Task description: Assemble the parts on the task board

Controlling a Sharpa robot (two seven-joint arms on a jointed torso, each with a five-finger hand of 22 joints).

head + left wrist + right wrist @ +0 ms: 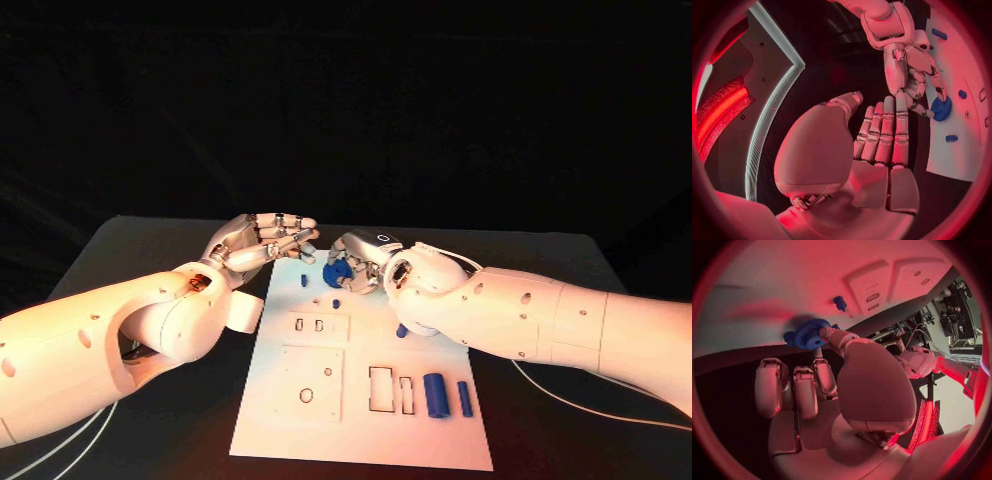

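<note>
The white task board (368, 400) lies in the middle of the frame so both hands can reach it. The right hand (378, 262) is at its upper end, fingers pinching the blue gear (338, 271) above the board, likely to fit it. The left hand (268, 240) waits upper left, fingers loose, holding nothing.

Left hand (264, 240) empty, right hand (372, 262) pinching.
</note>
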